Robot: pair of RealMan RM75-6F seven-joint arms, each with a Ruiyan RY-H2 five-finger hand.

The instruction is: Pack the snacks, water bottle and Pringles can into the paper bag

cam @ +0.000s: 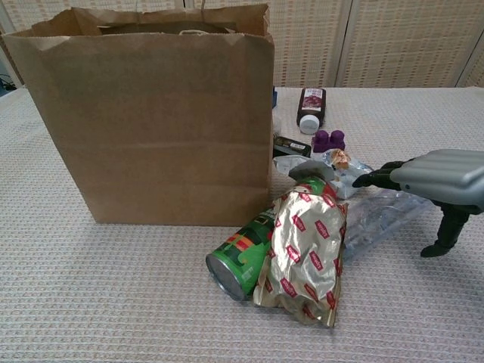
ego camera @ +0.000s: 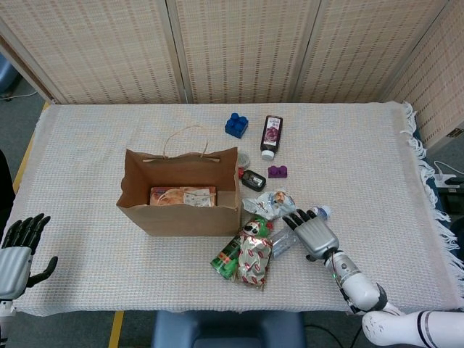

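My right hand [cam: 435,181] low over water bottle [cam: 382,214], fingers spread, nothing gripped yet. Left hand [ego camera: 16,250] idle at table edge, fingers apart. Bottle lies beside foil snack pouch [cam: 302,253] and green Pringles can [cam: 238,261]. Step: bottle pickup. Next: close around bottle, lift over paper bag [ego camera: 181,192] to the left.

Head view: high above the near edge of the table [ego camera: 87,145], looking steeply down, taking in the whole cloth top and the screens [ego camera: 239,51] behind. Chest view: a little above the bag's rim, looking forward and down at a slant, close up against the paper bag [cam: 151,121]. Shared by both: the bag [ego camera: 180,192], the green can [cam: 242,253] and foil snack pack [cam: 306,253] beside it, the small dark bottle [cam: 310,108] further back, and the right hand [cam: 439,178].
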